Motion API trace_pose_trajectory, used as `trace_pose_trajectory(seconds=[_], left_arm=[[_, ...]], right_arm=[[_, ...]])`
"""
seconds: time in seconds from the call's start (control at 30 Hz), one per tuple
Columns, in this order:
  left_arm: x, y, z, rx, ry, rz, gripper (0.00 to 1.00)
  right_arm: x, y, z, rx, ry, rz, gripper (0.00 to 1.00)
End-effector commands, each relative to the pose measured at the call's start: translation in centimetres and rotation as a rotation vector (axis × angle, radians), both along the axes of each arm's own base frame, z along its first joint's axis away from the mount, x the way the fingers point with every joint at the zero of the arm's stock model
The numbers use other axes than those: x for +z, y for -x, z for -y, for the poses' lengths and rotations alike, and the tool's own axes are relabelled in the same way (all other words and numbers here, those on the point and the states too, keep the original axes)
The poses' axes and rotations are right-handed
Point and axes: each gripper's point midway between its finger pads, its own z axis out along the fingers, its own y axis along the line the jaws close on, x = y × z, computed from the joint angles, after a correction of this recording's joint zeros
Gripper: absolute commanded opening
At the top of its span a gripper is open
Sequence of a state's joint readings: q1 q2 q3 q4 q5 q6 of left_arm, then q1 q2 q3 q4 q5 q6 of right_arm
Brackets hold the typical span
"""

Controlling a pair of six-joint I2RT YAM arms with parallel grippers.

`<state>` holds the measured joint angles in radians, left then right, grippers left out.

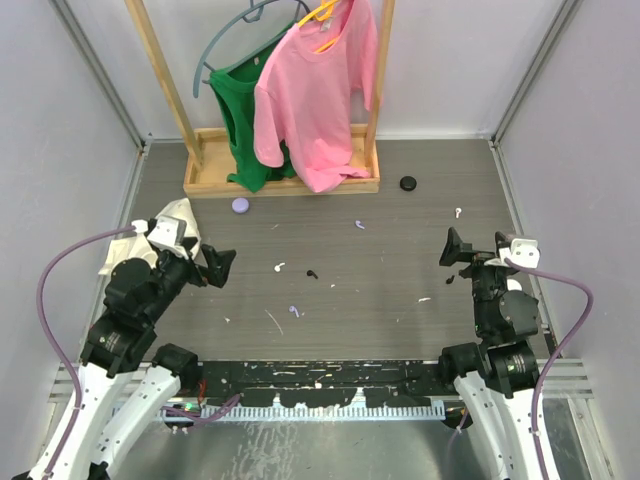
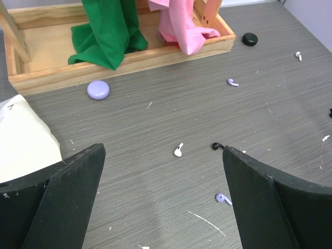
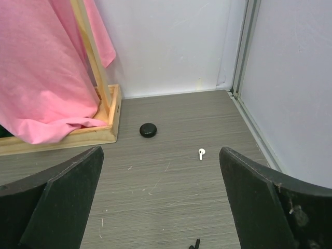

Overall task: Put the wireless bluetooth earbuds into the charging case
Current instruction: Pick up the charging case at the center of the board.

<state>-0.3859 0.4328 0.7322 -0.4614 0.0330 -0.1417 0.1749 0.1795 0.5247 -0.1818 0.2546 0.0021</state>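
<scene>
Worktop (image 1: 400, 260): grey wood-grain, white paint flecks.
Far edge: wooden rack base (image 1: 210, 187).
Just before it: lilac round case (image 1: 240, 205); black round case (image 1: 408, 183) further right.
Loose, scattered (mostly well apart): centre white earbud (image 1: 279, 268), black earbud (image 1: 312, 272) near it; right white earbud (image 1: 458, 212); far lilac earbud (image 1: 359, 224); near lilac earbud (image 1: 294, 311).
Left edge: white cloth (image 1: 178, 222).

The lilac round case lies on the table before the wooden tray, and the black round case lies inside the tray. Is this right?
No: the black round case lies on the table, outside the wooden tray, beside its right end, as the top external view shows. The lilac round case is as you say.
</scene>
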Motion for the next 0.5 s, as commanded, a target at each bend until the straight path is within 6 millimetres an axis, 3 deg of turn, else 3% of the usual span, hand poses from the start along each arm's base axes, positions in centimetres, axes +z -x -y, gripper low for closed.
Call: trace_pose_trajectory(seconds=[0.0, 0.47], left_arm=[[2.5, 0.3, 0.1, -0.01, 0.033, 0.084, 0.98], [2.6, 1.7, -0.1, -0.011, 0.03, 0.101, 0.98]], right_arm=[[2.2, 0.4, 0.1, -0.001, -0.012, 0.055, 1.0], [1.8, -2.0, -0.4, -0.016, -0.086, -0.135, 1.0]])
